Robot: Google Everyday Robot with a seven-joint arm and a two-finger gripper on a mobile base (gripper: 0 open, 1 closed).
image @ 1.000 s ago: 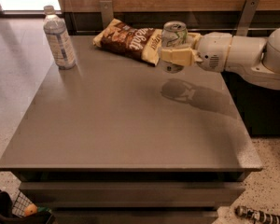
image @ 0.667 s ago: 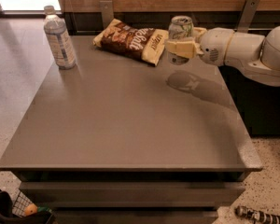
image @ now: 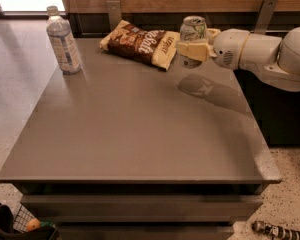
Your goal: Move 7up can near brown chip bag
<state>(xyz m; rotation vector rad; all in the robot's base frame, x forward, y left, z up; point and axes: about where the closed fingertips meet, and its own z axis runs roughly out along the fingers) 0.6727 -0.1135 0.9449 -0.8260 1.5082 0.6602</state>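
Note:
The 7up can [image: 193, 30], white and green with a silver top, is upright in my gripper [image: 194, 46], which is shut on it and holds it above the table near the back right. The brown chip bag [image: 141, 43] lies flat on the grey table [image: 140, 129] at the back, just left of the can. The can's lower part is hidden behind a cream finger [image: 192, 51]. My white arm [image: 262, 54] reaches in from the right.
A clear plastic water bottle [image: 63, 40] stands at the table's back left corner. A wooden wall with metal brackets [image: 113, 14] runs behind the table. Small objects lie on the floor at bottom left [image: 20, 224] and bottom right [image: 277, 230].
My gripper has carried the can a little toward the back, closer to the right end of the chip bag. The bag and bottle have not moved.

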